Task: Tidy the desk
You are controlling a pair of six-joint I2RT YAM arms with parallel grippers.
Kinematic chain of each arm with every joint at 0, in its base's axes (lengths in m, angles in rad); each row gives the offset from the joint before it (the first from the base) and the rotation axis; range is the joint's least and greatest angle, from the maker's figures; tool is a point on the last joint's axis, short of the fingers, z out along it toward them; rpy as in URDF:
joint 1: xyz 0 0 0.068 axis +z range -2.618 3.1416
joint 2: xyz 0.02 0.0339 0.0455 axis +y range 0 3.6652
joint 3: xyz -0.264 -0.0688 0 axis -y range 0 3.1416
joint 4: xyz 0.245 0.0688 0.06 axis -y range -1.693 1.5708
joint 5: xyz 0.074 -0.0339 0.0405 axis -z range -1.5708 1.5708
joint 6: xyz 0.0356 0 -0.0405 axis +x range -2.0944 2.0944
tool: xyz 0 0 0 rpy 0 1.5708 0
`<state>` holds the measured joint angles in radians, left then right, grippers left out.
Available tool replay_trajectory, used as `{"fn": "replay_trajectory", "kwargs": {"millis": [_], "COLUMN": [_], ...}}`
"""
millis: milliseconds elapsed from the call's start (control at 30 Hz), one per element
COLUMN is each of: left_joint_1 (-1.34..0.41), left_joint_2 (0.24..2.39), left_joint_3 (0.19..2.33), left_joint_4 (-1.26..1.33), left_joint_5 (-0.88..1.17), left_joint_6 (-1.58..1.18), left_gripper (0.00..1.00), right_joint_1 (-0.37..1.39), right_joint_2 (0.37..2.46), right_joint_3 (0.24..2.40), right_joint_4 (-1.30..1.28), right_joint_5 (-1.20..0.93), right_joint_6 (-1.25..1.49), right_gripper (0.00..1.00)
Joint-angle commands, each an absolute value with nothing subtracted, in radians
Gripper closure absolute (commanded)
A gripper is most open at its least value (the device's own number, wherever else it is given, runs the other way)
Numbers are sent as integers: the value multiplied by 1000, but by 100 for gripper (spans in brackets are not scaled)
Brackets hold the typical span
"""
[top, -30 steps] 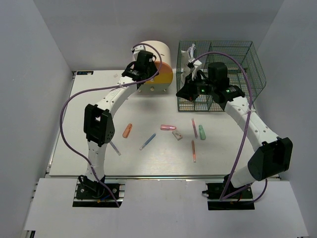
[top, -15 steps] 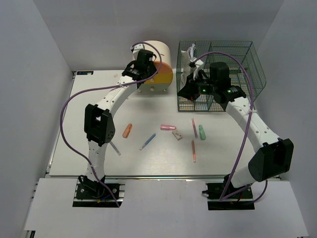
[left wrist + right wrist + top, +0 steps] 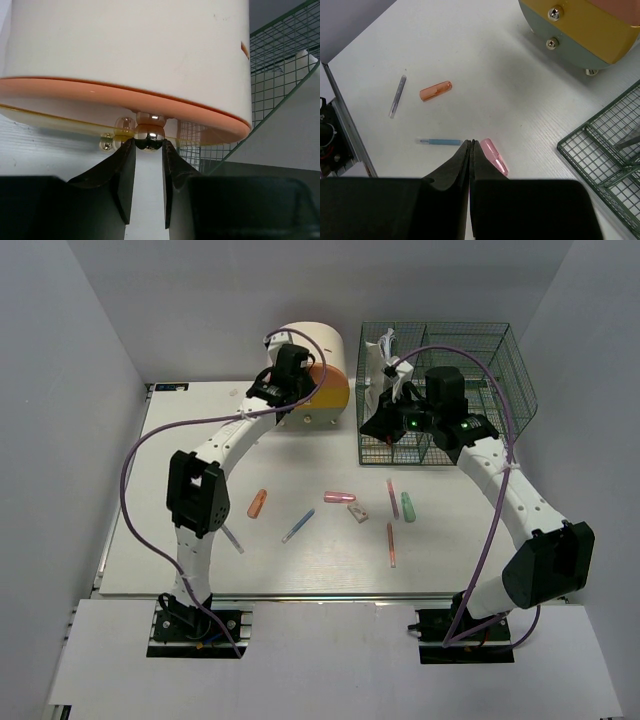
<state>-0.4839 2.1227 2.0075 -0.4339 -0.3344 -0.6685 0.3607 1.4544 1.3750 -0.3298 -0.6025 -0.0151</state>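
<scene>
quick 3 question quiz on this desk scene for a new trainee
1. Which part of the drawer box sits between the fingertips of the left gripper?
2. True or false: the right gripper holds a pen.
3. In the right wrist view, the marker beside the right gripper's tips is: A black, B pink, C yellow.
Key: 1 its metal knob; 2 false, it is shut on nothing; 3 B.

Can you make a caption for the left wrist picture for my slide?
Left end effector straddling the shiny knob on the cream and orange drawer box, green wire organizer beside it.
</scene>
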Motion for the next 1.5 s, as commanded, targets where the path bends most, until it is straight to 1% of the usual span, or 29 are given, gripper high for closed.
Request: {"fn": "replay_trajectory", "kwargs": {"millis": [0, 200, 433, 567, 600, 667, 700, 733, 800, 833, 900, 1167, 1267, 1300, 1467], "left_joint_1": [-488, -497, -497, -506, -506, -506, -506, -506, -506, -506, -506, -506, -506, -497, -485], "left_joint_2": [2017, 1866, 1792, 1781, 1779, 1779, 1778, 1778, 1781, 1779, 1778, 1729, 1694, 1674, 1603], "left_joint_3": [1879, 1665, 1542, 1520, 1520, 1525, 1526, 1528, 1535, 1539, 1545, 1513, 1480, 1461, 1381], "left_joint_4": [-385, -315, -282, -265, -262, -258, -253, -252, -245, -244, -239, -224, -227, -230, -242], "left_joint_5": [-311, -272, -235, -226, -224, -224, -222, -224, -222, -221, -216, -195, -193, -189, -181], "left_joint_6": [-678, -673, -699, -703, -704, -703, -698, -698, -695, -695, -690, -687, -675, -673, -663], "left_gripper": [80, 83, 83, 82, 80, 66, 60, 49, 42, 38, 36, 34, 29, 29, 28], "right_joint_1": [357, 356, 359, 362, 361, 359, 360, 360, 359, 360, 359, 360, 361, 359, 364], "right_joint_2": [1417, 1416, 1433, 1434, 1431, 1431, 1430, 1428, 1424, 1424, 1424, 1428, 1424, 1420, 1405], "right_joint_3": [1359, 1347, 1356, 1359, 1359, 1359, 1358, 1356, 1353, 1353, 1356, 1365, 1368, 1365, 1339], "right_joint_4": [-293, -284, -282, -282, -285, -287, -291, -293, -293, -293, -298, -327, -360, -367, -426], "right_joint_5": [-598, -603, -615, -617, -620, -630, -635, -641, -646, -647, -647, -675, -756, -802, -897], "right_joint_6": [-31, -38, -35, -37, -40, -49, -52, -60, -64, -67, -71, -135, -210, -262, -417], "right_gripper": [98, 97, 96, 92, 88, 79, 71, 68, 63, 62, 60, 55, 50, 48, 42]}}
